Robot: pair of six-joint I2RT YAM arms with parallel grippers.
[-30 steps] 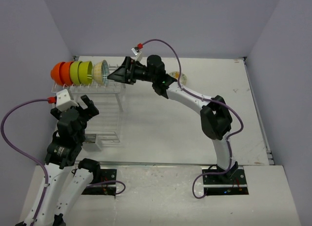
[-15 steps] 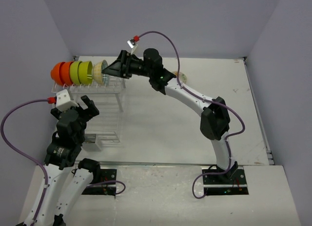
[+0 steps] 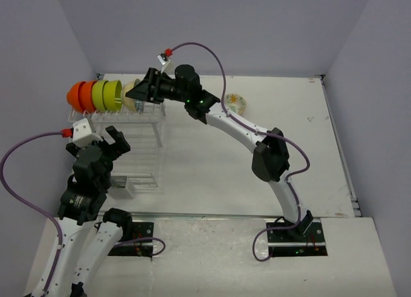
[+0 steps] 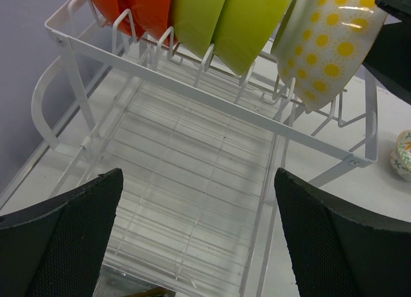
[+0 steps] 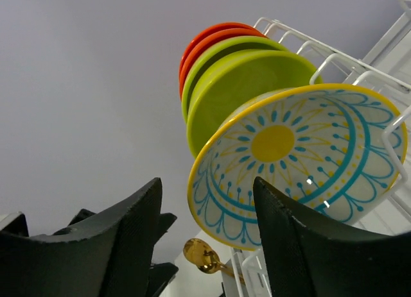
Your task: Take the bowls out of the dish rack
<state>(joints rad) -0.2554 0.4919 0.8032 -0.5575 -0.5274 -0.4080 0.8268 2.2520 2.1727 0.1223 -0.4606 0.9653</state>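
The bowls stand on edge in a row at the far end of the dish rack [image 3: 138,149]: orange [image 3: 80,95], lime-green [image 3: 106,95] and cream [image 3: 131,95]. In the right wrist view the cream bowl [image 5: 302,156] shows its blue pattern and yellow centre, with the green bowls [image 5: 237,85] and orange bowls [image 5: 212,34] behind it. My right gripper [image 3: 144,92] is at the cream bowl. Its jaws [image 5: 209,207] stand apart astride the bowl's upper rim. My left gripper [image 4: 199,239] hangs open and empty over the rack's near half [image 4: 192,156].
Another patterned bowl [image 3: 235,104] sits on the table right of the rack, behind the right arm. A gold spoon [image 5: 205,255] stands in the cutlery holder [image 3: 122,185] at the rack's near corner. Walls close the table at left, back and right.
The right arm has reached left to the cream bowl and its jaws have narrowed round the rim, uncovering the bowl on the table. The left arm has stayed still.
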